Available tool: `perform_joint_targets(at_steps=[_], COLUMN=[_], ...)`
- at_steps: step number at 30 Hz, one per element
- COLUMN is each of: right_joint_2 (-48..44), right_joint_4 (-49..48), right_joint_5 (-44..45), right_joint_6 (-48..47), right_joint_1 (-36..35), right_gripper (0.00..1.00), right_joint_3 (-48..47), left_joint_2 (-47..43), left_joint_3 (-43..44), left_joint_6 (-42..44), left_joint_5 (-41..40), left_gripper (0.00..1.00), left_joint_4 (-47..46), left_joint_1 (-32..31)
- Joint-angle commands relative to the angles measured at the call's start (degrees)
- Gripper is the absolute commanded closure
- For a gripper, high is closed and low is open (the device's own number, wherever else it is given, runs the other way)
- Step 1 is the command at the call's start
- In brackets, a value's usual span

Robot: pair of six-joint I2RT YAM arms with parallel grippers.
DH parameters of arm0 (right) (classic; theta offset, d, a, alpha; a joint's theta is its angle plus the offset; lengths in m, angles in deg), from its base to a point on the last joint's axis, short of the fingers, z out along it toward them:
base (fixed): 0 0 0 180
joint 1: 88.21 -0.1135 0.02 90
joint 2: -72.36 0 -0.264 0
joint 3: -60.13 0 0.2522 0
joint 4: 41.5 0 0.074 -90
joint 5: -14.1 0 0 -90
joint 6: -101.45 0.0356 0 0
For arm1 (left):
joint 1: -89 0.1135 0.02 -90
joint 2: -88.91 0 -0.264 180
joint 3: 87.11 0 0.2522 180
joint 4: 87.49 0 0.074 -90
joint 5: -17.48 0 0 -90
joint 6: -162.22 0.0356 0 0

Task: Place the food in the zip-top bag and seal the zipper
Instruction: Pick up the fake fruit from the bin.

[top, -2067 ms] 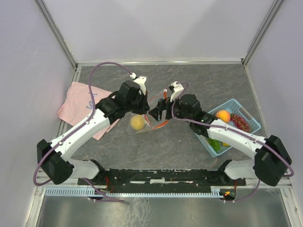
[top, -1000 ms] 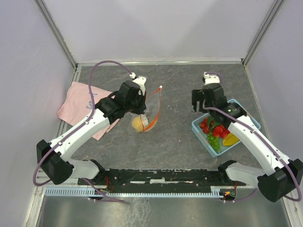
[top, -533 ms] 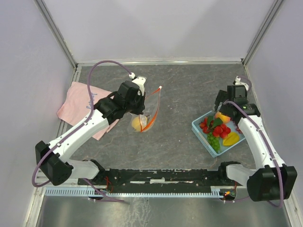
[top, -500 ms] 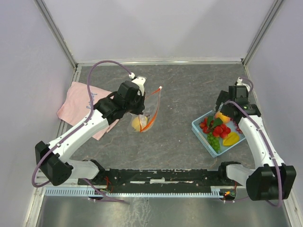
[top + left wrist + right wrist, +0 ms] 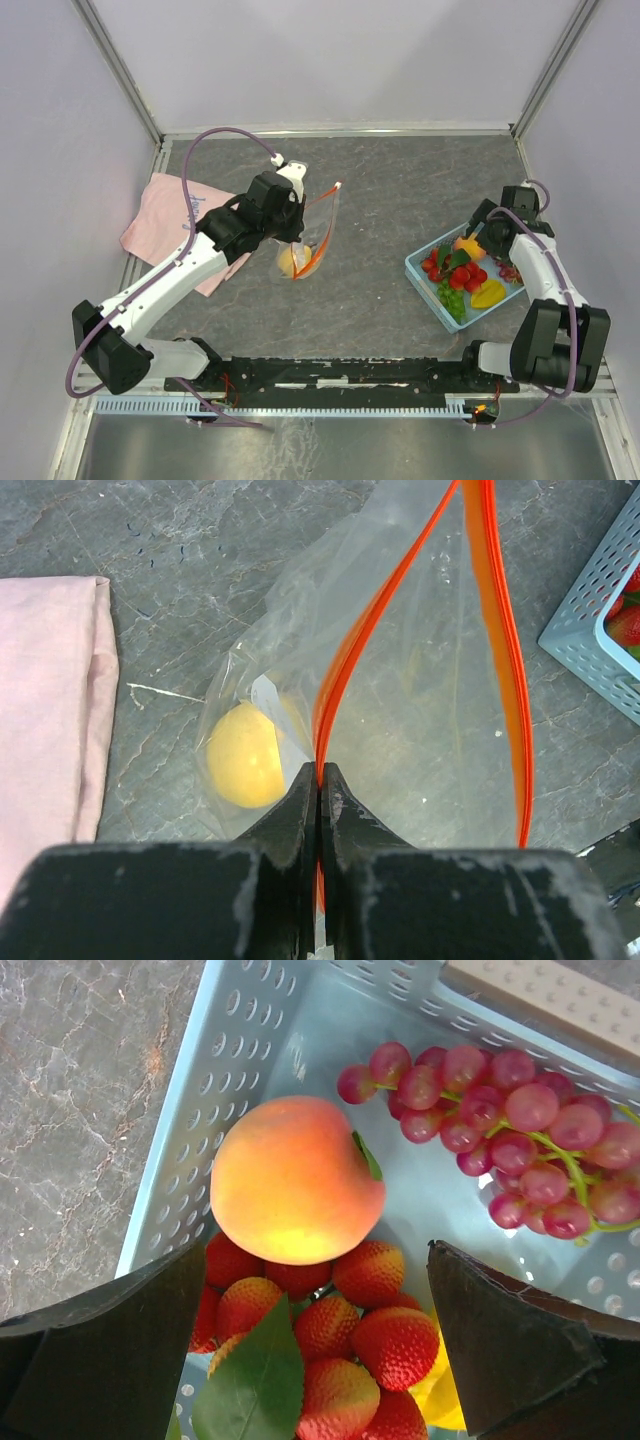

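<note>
My left gripper point(image 5: 320, 770) is shut on the orange-red zipper point(image 5: 500, 660) of the clear zip-top bag point(image 5: 420, 730) and holds it up with the mouth gaping; it also shows in the top view point(image 5: 293, 228). A yellow round fruit point(image 5: 245, 755) lies inside the bag point(image 5: 312, 243). My right gripper point(image 5: 316, 1260) is open and empty, just above the food in the light-blue basket point(image 5: 230, 1060): an orange peach point(image 5: 295, 1180), red grapes point(image 5: 500, 1120), a red bumpy bunch point(image 5: 370, 1330) with a green leaf. In the top view, green grapes point(image 5: 452, 300) and a star fruit point(image 5: 488, 294) lie at the near end.
A pink cloth point(image 5: 175, 225) lies left of the bag, partly under the left arm. The basket point(image 5: 420, 268) stands at the right of the table, close to the right wall. Grey tabletop stretches between bag and basket.
My right gripper let go of the bag and swung right to hover over the basket. The left gripper kept its hold on the zipper, the bag's mouth hanging open.
</note>
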Motion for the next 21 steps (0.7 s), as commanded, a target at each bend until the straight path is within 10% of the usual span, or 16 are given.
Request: perform_joint_targets(at_steps=[1,21], right_joint_2=[3.11,7.59], right_joint_4=[-4.99,-11.80], right_joint_5=[-3.46,-5.21], right_joint_6=[0.21,-0.77], right_joint_1=[0.90,3.13], right_gripper=[0.00,0.10], right_joint_3=[0.01,4.36], left_joint_2=[-1.25,-0.52], left_joint_3=[1.82,1.51], left_joint_6=[2.40,1.94], left_joint_5=[-0.87,-0.16], left_gripper=[0.97,0.97], left_joint_4=[-1.35,-1.38], left_joint_1=[-0.16,-0.14])
